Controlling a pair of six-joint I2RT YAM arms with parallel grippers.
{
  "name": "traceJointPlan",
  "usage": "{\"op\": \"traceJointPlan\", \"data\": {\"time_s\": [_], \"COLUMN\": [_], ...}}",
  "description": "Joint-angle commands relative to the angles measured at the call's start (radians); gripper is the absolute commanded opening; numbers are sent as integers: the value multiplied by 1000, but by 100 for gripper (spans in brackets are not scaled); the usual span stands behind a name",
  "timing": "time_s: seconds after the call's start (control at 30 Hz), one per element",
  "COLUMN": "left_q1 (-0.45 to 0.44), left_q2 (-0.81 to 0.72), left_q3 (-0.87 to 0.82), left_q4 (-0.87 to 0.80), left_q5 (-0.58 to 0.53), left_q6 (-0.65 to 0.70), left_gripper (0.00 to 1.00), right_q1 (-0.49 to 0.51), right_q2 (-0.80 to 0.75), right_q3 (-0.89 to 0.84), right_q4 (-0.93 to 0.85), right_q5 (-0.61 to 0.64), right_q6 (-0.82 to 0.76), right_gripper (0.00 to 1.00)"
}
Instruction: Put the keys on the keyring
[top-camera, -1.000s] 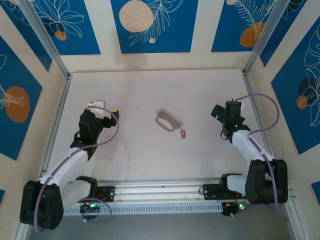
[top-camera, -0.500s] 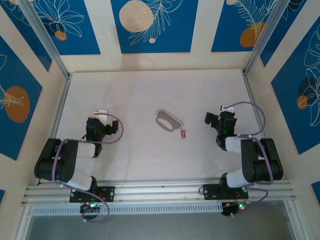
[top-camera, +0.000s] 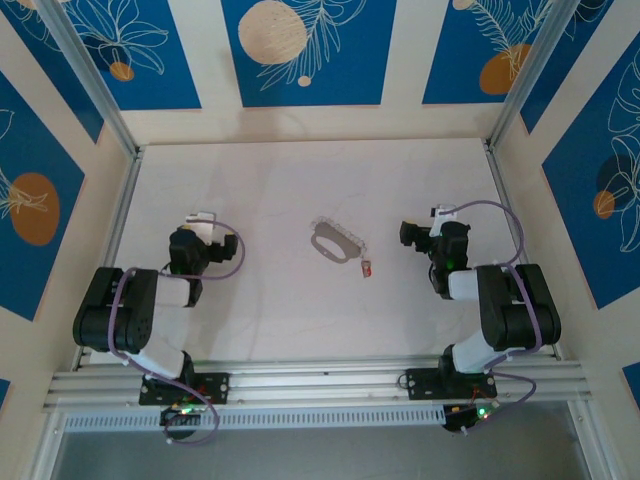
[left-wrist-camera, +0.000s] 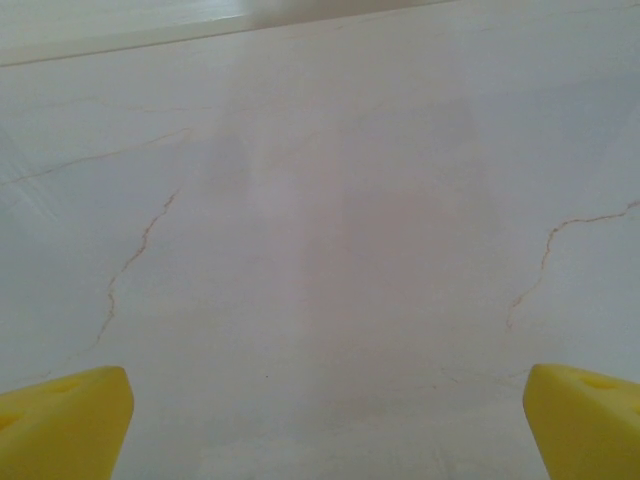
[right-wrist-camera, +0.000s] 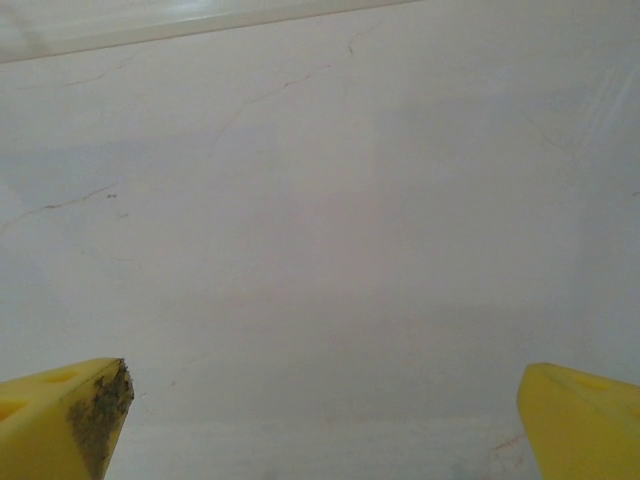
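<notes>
Red-tagged keys (top-camera: 366, 267) lie mid-frame, just lower right of grey keyring (top-camera: 334, 240) | likely light, stiff, thin, slippery on table (top-camera: 270, 180): pinch tag by its edges | left gripper (top-camera: 204, 222) and right gripper (top-camera: 411, 233) both spread wide, holding nothing

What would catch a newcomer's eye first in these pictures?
Bold blue wall panels with orange discs ring the white table. At its middle lies the grey keyring, the red-tagged keys close by its near right end. The left gripper and right gripper flank them, both open.
</notes>
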Motion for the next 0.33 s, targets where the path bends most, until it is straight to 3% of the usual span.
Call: {"op": "traceJointPlan", "data": {"time_s": [0.0,0.3], "left_q1": [16,16], "left_q2": [2,-2], "left_q3": [16,10], "left_q4": [12,21], "left_q5": [25,24], "left_q6": [-13,-12], "left_gripper": [100,100], "right_q1": [4,-5], "right_q2": [-4,-6], "right_q3": [5,5], "right_q4": [37,36], "right_q5": [-11,-42], "right_q6": [-27,-26], "right_gripper": [99,99]}}
